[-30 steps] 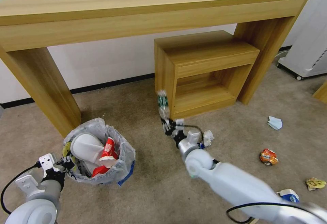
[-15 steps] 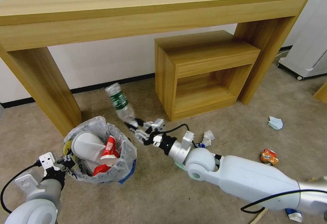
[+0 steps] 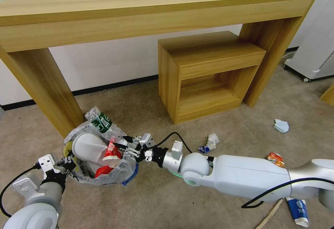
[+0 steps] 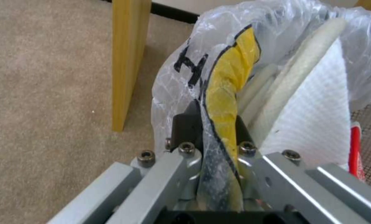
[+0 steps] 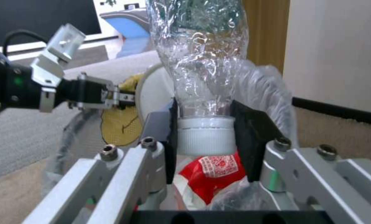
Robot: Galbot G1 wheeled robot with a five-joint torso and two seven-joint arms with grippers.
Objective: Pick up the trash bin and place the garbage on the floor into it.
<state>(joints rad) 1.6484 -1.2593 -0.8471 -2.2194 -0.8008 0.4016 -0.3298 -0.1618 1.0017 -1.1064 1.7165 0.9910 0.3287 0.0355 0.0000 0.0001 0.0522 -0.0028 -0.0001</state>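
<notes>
The right tool [image 3: 129,145] has swung left, clamped on the crushed bottle [image 3: 101,121] over the bin [image 3: 123,171], whose near-left rim the left tool [image 3: 68,166] pinches.

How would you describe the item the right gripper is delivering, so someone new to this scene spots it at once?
Start at the long wooden desk and drop down its left leg to the trash bin on the carpet. Lying across the bin's far rim, its white cap pinched in the right gripper, is the crushed clear plastic bottle; alone among the litter, it has a green label.
</notes>
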